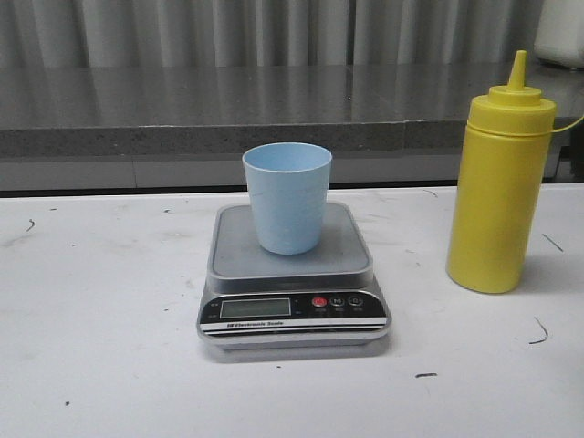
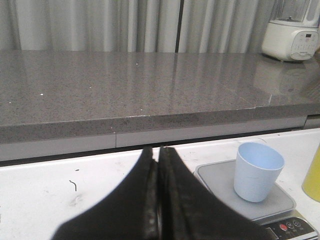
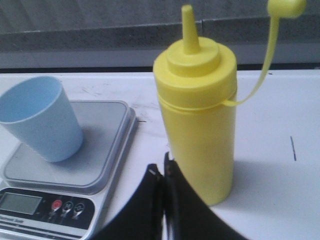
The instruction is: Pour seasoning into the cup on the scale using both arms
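Two surfaces fill the scene: a white table (image 1: 109, 365), scuffed with small dark marks, and behind it a long grey speckled stone counter (image 1: 182, 100) backed by pale grey curtains (image 1: 274, 32). A white kitchen appliance (image 2: 291, 35) sits on the far end of that counter.

Biggest task item is the yellow seasoning bottle (image 1: 500, 182), upright on the table to the right of the scale, apart from it, nozzle uncovered; in the right wrist view its small tip cap (image 3: 286, 7) hangs off on a yellow tether.

Silver digital scale (image 1: 294, 283) sits mid-table, black front panel facing the camera, LCD blank-looking, one red button and two dark ones.

Pale blue cup (image 1: 286, 197) stands upright on the scale platform, roughly centred, looks empty.

Left gripper (image 2: 158, 200): black fingers pressed together, gripping nothing, well above the table just left of the scale.

Right gripper (image 3: 163, 200): fingers also closed tight, empty, held up well short of the bottle.
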Controlling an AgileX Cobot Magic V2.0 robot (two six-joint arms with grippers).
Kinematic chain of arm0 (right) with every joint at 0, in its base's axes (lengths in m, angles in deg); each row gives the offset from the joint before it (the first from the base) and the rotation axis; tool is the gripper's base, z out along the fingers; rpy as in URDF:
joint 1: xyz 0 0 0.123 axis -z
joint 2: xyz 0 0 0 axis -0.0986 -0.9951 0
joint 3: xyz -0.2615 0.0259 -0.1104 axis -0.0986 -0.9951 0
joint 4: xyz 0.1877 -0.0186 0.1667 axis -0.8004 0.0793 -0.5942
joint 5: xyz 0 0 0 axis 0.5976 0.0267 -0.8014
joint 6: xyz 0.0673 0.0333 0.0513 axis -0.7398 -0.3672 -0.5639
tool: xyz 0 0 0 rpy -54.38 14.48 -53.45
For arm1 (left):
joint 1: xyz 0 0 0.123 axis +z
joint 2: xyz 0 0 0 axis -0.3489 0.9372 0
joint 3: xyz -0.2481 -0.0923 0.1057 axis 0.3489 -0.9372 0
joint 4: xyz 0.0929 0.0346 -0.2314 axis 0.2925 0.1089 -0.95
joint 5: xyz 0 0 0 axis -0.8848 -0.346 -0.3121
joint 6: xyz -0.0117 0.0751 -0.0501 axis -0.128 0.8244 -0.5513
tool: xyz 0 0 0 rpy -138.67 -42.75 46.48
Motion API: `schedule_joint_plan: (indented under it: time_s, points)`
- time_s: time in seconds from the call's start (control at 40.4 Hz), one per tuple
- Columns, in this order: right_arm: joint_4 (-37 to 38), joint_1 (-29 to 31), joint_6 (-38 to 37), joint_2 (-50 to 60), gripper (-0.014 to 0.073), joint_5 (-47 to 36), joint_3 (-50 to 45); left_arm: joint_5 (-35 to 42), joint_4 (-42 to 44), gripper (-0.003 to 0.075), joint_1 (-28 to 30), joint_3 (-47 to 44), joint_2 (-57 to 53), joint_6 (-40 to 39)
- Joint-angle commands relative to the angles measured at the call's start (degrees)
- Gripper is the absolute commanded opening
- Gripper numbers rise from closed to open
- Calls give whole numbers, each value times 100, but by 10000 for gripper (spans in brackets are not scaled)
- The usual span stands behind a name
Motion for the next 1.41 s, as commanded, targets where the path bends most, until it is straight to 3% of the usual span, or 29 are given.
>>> schedule_joint_plan:
  time_s: [0.0, 0.124, 0.247, 0.445, 1.385]
  points:
    - [144, 0, 240, 714, -59, 255, 153, 443, -49, -20, 5, 151, 59, -57]
    - [144, 175, 951, 1392, -59, 1588, 521, 443, -49, -20, 5, 151, 59, -57]
    - [261, 700, 1114, 1727, -60, 3086, 1165, 443, -49, -20, 5, 151, 59, -57]
    - [783, 1492, 1109, 1891, -60, 4334, 1866, 443, -49, -20, 5, 151, 59, -57]
    - [783, 1551, 1109, 2163, -60, 4398, 1854, 455, -49, -20, 5, 151, 59, -57]
